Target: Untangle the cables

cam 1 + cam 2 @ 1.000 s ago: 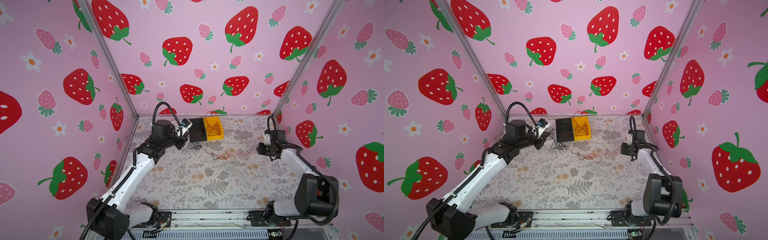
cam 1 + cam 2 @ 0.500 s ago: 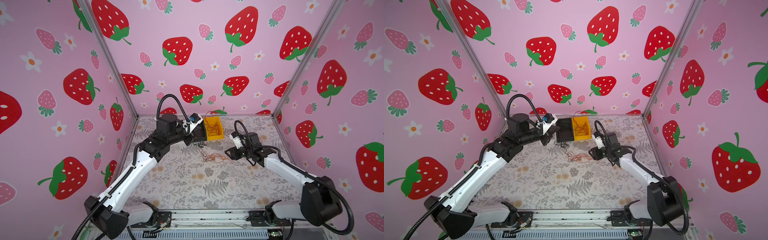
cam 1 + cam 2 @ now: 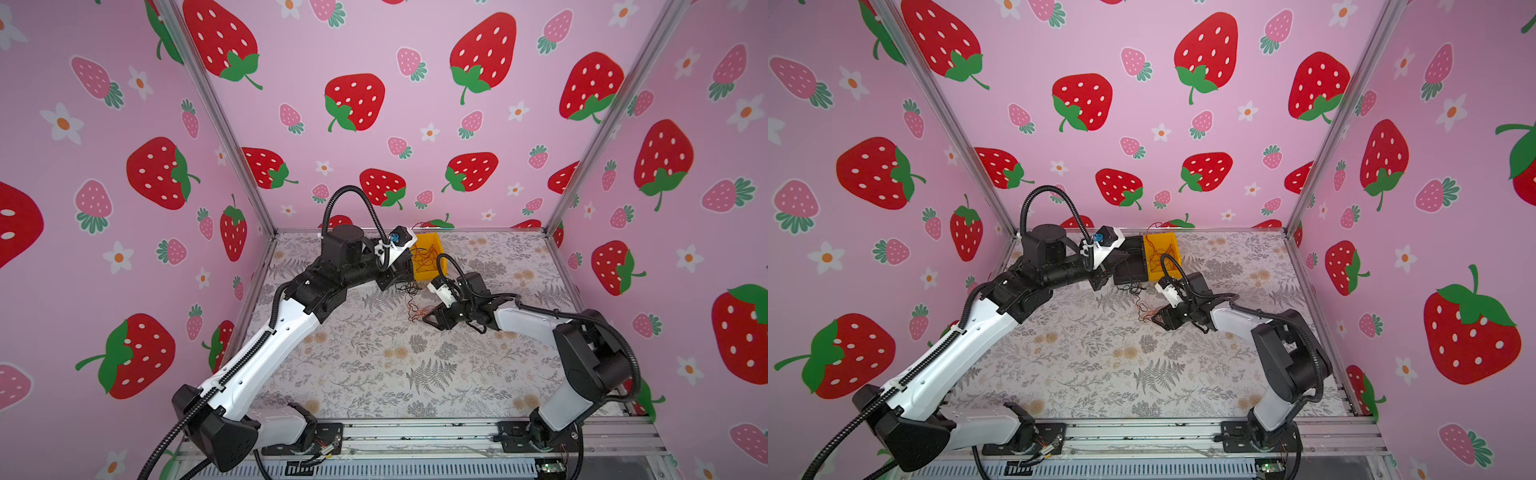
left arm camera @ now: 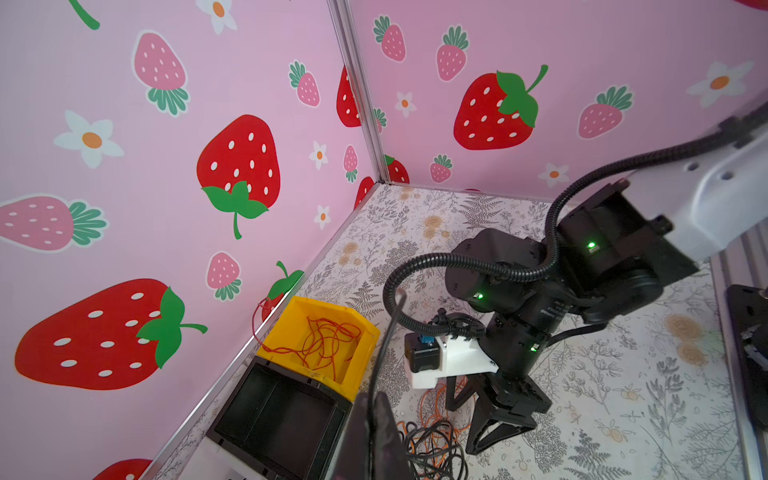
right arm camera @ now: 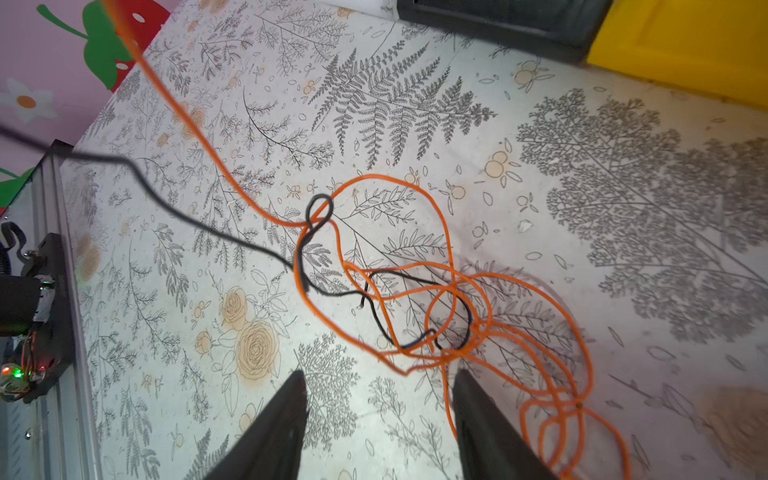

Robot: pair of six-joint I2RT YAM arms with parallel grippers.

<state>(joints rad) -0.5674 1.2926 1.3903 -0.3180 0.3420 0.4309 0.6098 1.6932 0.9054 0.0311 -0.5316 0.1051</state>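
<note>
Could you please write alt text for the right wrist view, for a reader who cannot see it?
Orange cable lies in loose overlapping loops on the fern-printed table, entangled with a black cable; one strand of each rises away out of frame. The right end effector is open at the tangle, with a black bin and yellow bin beyond.

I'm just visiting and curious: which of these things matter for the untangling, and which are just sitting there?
Part of the job: orange cable, black cable, red cables, left tool, right tool.
Just there: yellow bin, black bin (perhaps for sorting), floral table cover.
</note>
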